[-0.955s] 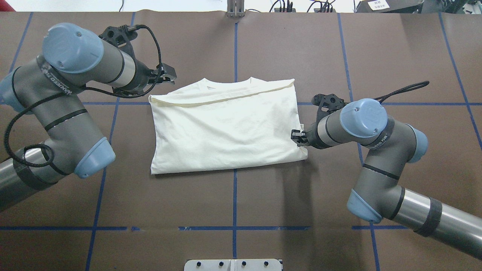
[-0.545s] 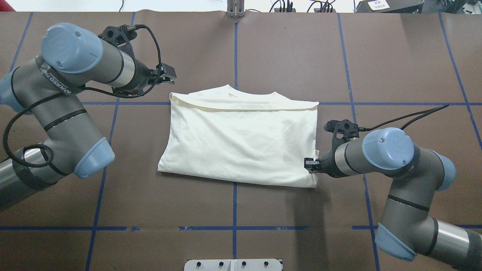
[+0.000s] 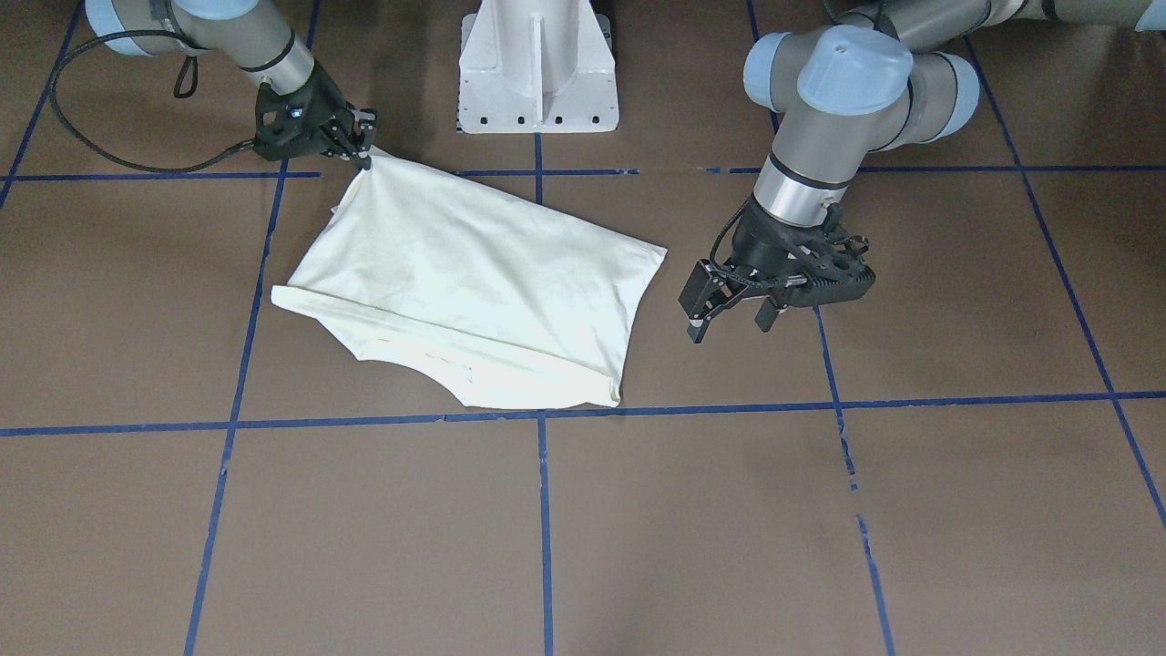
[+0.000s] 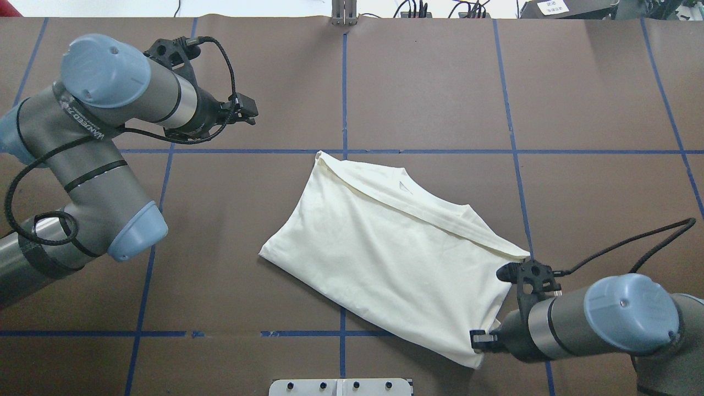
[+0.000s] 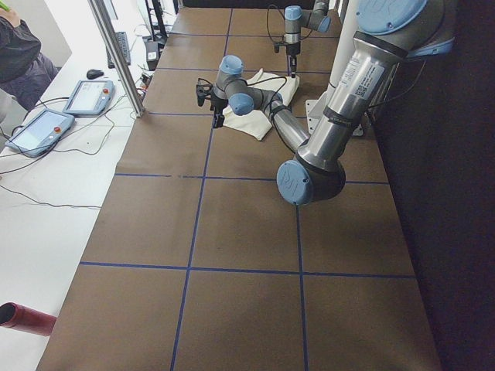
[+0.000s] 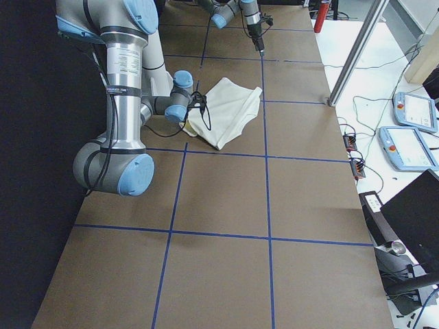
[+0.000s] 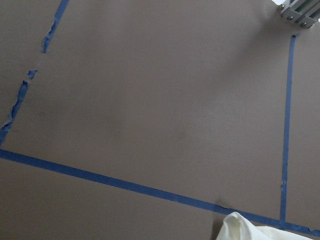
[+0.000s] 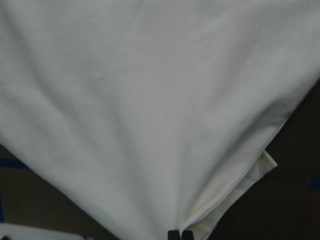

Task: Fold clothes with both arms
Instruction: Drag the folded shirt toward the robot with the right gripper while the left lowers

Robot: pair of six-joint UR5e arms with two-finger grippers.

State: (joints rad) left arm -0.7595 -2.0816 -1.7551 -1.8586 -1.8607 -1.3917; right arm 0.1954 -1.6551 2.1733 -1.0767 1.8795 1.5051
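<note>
The cream T-shirt (image 4: 396,258) lies folded, plain side up, skewed on the brown table; its print is hidden. My right gripper (image 4: 477,338) is shut on the shirt's near right corner, low over the table. In the front view it (image 3: 363,157) pinches that corner, and in the right wrist view the closed fingertips (image 8: 179,234) hold the cloth (image 8: 150,100). My left gripper (image 4: 248,113) is open and empty, apart from the shirt to its right; its jaws stand spread in the front view (image 3: 729,326). The left wrist view shows only a shirt corner (image 7: 245,229).
Blue tape lines (image 4: 344,82) grid the brown table. The white pedestal base (image 3: 537,68) stands at the robot's edge (image 4: 341,386). Beyond the far edge are an aluminium post (image 5: 116,58) and operator pendants (image 6: 411,147). A red cylinder (image 5: 23,318) lies off the table.
My right gripper has pulled the shirt's corner toward the robot and to the right. The shirt slid after it and turned askew. The left arm has stayed in place.
</note>
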